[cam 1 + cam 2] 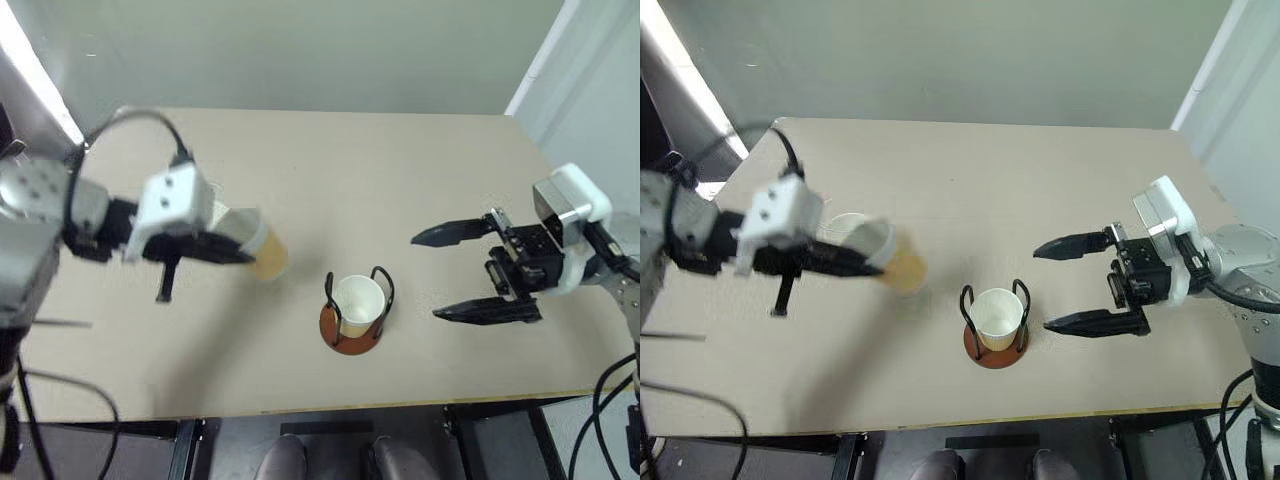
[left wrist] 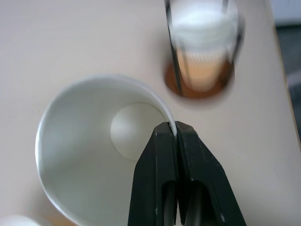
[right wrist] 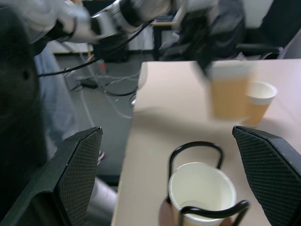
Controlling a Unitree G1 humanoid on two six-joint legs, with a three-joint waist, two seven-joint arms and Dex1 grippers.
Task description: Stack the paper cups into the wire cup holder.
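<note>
The left gripper (image 2: 176, 129) pinches a paper cup's (image 2: 84, 155) rim near the wire cup holder (image 2: 200, 80).

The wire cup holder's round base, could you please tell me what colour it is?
The base is reddish-brown, clearest in the right eye view.

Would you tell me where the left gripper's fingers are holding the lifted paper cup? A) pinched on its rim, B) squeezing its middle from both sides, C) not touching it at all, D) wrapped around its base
A: in the left wrist view the left gripper has its two black fingers closed on the white rim of the paper cup, one inside and one outside.
</note>
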